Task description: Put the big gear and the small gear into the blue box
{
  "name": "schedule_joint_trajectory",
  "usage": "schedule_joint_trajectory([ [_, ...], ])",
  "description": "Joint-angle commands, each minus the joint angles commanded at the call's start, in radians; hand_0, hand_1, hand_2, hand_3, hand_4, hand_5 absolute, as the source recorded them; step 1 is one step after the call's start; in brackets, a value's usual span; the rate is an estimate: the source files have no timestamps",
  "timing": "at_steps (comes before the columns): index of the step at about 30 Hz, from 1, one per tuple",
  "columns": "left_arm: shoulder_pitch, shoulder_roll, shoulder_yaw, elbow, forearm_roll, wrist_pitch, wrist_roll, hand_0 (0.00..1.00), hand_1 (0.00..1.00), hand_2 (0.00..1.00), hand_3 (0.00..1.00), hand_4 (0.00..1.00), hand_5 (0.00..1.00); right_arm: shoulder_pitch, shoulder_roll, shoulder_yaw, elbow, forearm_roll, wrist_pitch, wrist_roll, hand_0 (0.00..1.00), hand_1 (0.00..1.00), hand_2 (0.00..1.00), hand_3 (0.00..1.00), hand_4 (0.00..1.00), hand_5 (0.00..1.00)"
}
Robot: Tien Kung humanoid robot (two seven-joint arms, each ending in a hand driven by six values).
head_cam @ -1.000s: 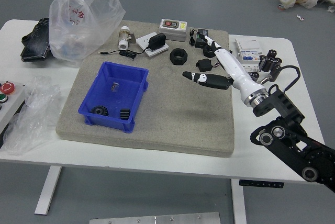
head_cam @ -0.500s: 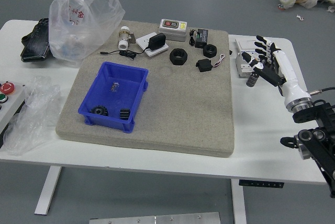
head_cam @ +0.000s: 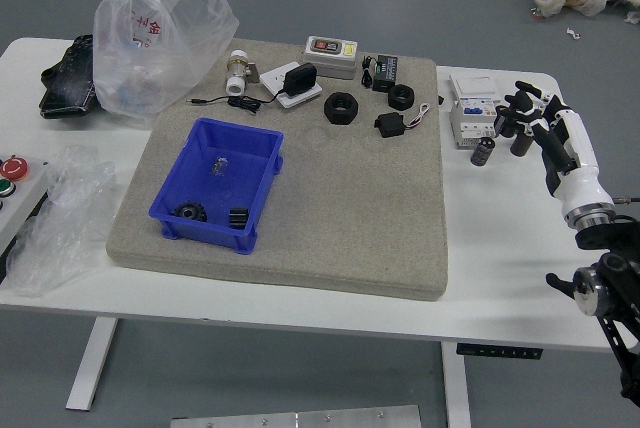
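Box (head_cam: 207,234): blue, left of centre, on the grey mat (head_cam: 340,238)
Gear (head_cam: 190,211): black, inside the box, lower left corner
Block (head_cam: 238,218): black, inside the box, lower right corner
Metal bit (head_cam: 220,165): inside the box, farther up; cannot tell if it is the small gear
Rings (head_cam: 341,108): two, black, on the mat, upper centre
Right hand (head_cam: 562,138): upper right, at the dark cylinders (head_cam: 521,144) on the bench (head_cam: 500,248)
Fingers: bent, apart; contact unclear

Bright, soft, fairly even light lay across the white tabletop (head_cam: 510,278), with faint shadows, pale glints on the clear plastic bag (head_cam: 150,63), and a mostly sharp view, its finest details slightly soft.
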Motion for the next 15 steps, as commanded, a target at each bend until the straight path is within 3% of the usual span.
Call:
schedule_joint_trajectory([
  [2,0.000,0.000,-0.001,0.000,0.000,-0.002,0.004,0.600,0.318,0.427,0.648,0.682,0.229,-0.004,0.001,0.001,-0.004,0.029,0.007,0.009,0.608,0.472,0.611,0.752,0.934,0.799],
  [3,-0.001,0.000,-0.001,0.000,-0.002,-0.002,0.005,0.599,0.267,0.400,0.644,0.679,0.232,-0.006,0.001,0.002,-0.006,0.039,0.009,0.013,0.576,0.429,0.548,0.738,0.943,0.808],
  [14,-0.006,-0.011,-0.002,0.001,-0.023,-0.003,0.015,0.583,0.228,0.388,0.646,0.677,0.232,0.003,0.016,-0.029,-0.013,0.122,0.023,0.047,0.534,0.423,0.528,0.711,0.940,0.814],
  [15,-0.007,-0.012,-0.014,-0.001,-0.011,-0.005,0.023,0.583,0.216,0.382,0.644,0.677,0.231,0.004,0.016,-0.032,-0.013,0.130,0.026,0.050,0.365,0.391,0.513,0.693,0.939,0.830],
])
